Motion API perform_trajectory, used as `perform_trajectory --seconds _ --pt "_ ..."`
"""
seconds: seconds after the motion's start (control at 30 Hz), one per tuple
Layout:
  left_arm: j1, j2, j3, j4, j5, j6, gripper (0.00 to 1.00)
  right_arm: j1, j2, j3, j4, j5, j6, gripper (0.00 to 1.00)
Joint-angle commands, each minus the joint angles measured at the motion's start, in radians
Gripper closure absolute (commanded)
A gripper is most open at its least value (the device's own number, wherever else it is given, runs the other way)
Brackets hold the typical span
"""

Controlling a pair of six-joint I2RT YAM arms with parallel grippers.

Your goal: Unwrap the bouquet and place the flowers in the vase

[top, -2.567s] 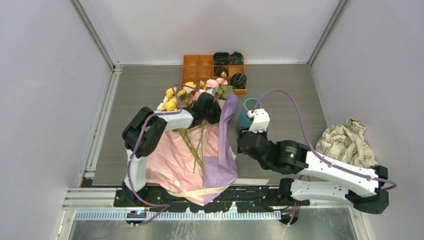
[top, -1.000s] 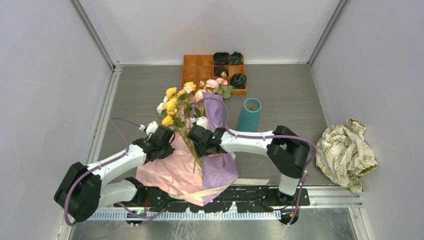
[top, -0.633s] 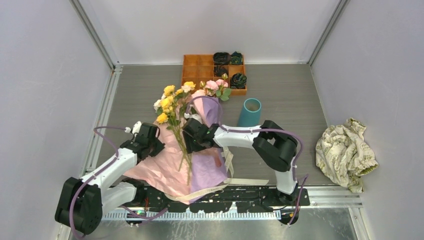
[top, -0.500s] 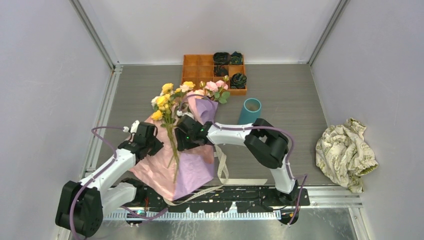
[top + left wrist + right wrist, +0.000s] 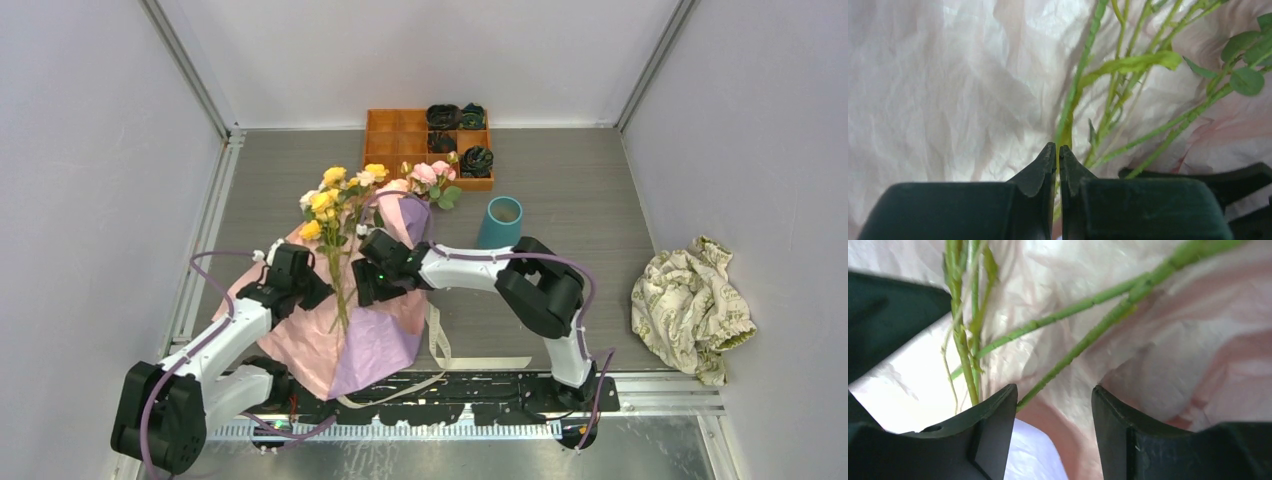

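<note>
The bouquet lies unwrapped left of centre, its paper (image 5: 375, 335) spread flat, pink inside and purple at the near edge. The flowers (image 5: 330, 198) rise from it, yellow heads on the left and pink heads (image 5: 425, 172) behind. My left gripper (image 5: 320, 292) (image 5: 1057, 146) is shut on a green flower stem (image 5: 1075, 95) over the pink paper. From the right, my right gripper (image 5: 362, 282) (image 5: 1054, 390) stands open among the stems (image 5: 1083, 342), with one stem against its left finger and nothing clamped. The teal vase (image 5: 498, 222) stands upright to the right, apart from both grippers.
An orange compartmented tray (image 5: 395, 130) with dark rosettes sits at the back. A crumpled beige patterned cloth (image 5: 692, 295) lies at the far right. The loose cream ribbon (image 5: 436, 338) trails off the paper toward the near edge.
Both grippers, the paper and the flowers have shifted to the left, away from the vase. The ribbon has trailed out on the right. The right jaws stand a little wider.
</note>
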Motion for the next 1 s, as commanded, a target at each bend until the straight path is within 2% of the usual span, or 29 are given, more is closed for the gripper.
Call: perform_trajectory --seconds 0.0,0.37,0.63,0.83,0.97 --pt "0.004 0.008 -0.03 0.1 0.061 0.01 0.92 -0.006 -0.173 -0.122 -0.061 -0.018 -0.051 0.38" --pt "0.005 0.029 -0.035 0.122 0.087 0.017 0.93 -0.005 -0.284 -0.279 -0.04 -0.075 -0.059 0.4" --pt "0.005 0.011 -0.042 0.121 0.121 0.02 0.93 -0.004 -0.429 -0.36 -0.043 -0.218 -0.042 0.48" --pt "0.004 0.003 -0.043 0.124 0.133 0.019 0.94 0.0 -0.563 -0.436 -0.073 -0.272 -0.026 0.62" --pt "0.003 -0.012 -0.04 0.12 0.15 0.021 0.94 0.022 -0.632 -0.509 -0.094 -0.309 -0.001 0.63"
